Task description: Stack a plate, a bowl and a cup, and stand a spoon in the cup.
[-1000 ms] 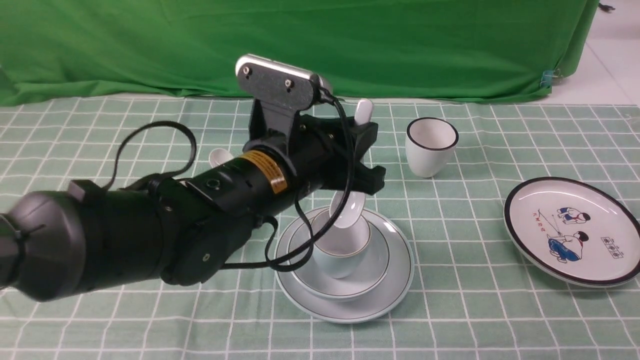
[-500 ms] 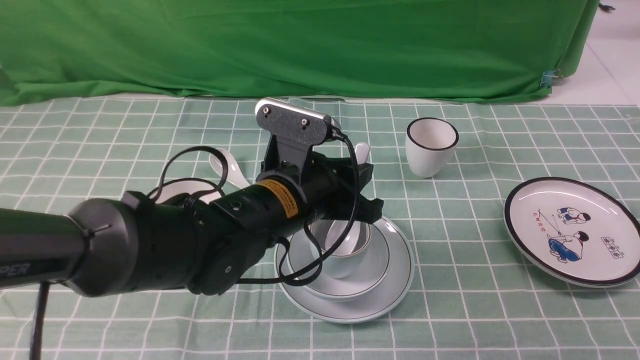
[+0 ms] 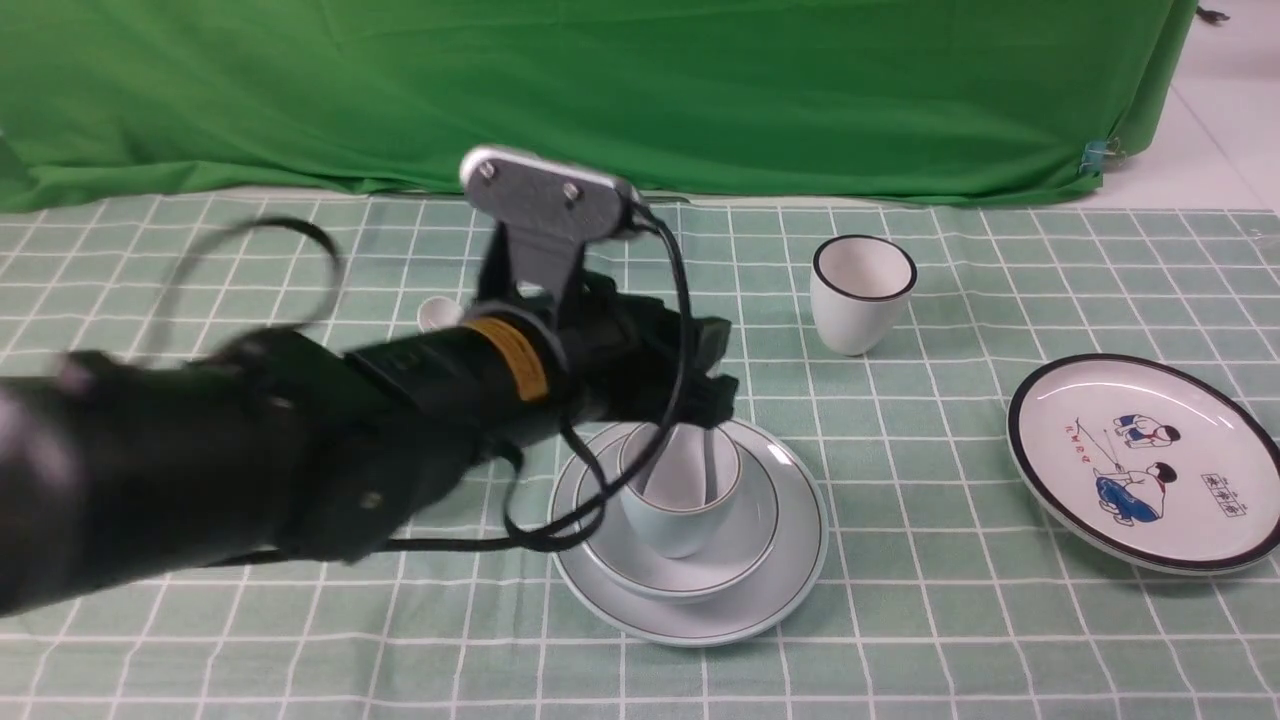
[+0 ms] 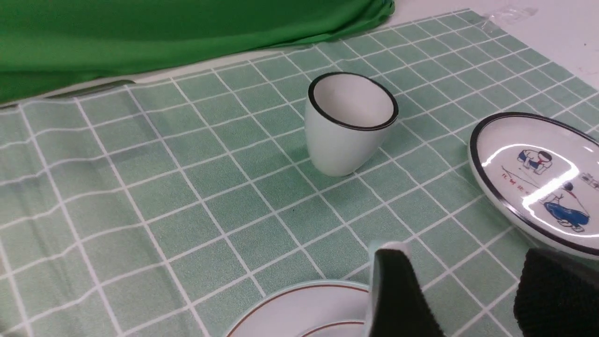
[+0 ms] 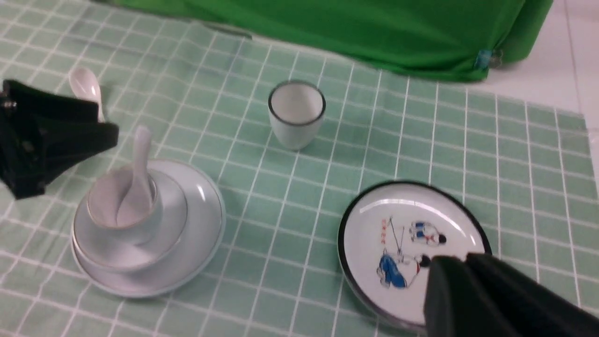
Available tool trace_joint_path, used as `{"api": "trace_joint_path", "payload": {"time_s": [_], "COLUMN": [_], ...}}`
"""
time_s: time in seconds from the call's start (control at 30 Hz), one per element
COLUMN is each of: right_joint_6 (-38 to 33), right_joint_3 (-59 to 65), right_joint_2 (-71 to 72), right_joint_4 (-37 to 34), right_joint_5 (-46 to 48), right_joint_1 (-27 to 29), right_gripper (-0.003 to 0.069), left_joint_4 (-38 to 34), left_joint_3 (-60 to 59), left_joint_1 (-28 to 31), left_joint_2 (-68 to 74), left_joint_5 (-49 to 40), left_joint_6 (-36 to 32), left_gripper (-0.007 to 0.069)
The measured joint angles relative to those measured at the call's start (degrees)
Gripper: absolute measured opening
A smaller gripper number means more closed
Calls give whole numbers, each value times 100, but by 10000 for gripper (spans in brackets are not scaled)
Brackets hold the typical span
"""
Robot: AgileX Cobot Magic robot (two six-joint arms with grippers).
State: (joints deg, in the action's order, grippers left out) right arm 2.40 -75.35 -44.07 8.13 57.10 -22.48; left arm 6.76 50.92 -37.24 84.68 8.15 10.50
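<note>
One pincer [image 3: 718, 368] (left, jaws apart) level near cup [image 3: 680, 512].

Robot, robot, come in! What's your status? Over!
Left gripper open, clear of spoon; right gripper shut. Spoon stands in cup, on bowl, on plate. Black-rimmed cup and cartoon plate sit well apart.

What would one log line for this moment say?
stack: cup in bowl on plate | spoon: standing in cup | left gripper: open, near spoon | right gripper: shut

Black left arm [image 3: 300, 450] bears yellow label [image 3: 507, 360], looped cable [image 3: 684, 300], grey screwed bracket [image 3: 545, 195].
</note>
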Motion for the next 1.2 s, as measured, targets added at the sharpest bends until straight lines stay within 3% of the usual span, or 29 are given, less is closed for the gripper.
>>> {"api": "trace_joint_path", "payload": {"time_s": [0.17,0.27,0.4,0.53,0.8,1.2], "right_joint_6": [116,128,165,165,183,183], "right_joint_3": [987,2335,4185,5149,5464,5470], "right_joint_2": [773,1817,3222,3956,4415,4415], "right_joint_4": [0,0,0,0,0,0], "right_joint_5": [-1263,-2900,-4997,-6136,-6511,-6185], "right_joint_1": [0,0,0,0,0,0], "right_gripper": [69,69,69,71,103,130], "left_joint_4": [23,94,142,147,153,170], "left_joint_3": [0,-28,-408,-870,-1841,-1948], "left_joint_1": [0,0,0,0,0,0], "left_joint_2": [-959,-1688,-2629,-3328,-4557,-4983], "left_joint_5": [-1121,-2082,-2526,-2519,-2451,-2351], "left_joint_6": [0,-10,94,193,450,470], "left_gripper": [195,51,6,2,1,10]}}
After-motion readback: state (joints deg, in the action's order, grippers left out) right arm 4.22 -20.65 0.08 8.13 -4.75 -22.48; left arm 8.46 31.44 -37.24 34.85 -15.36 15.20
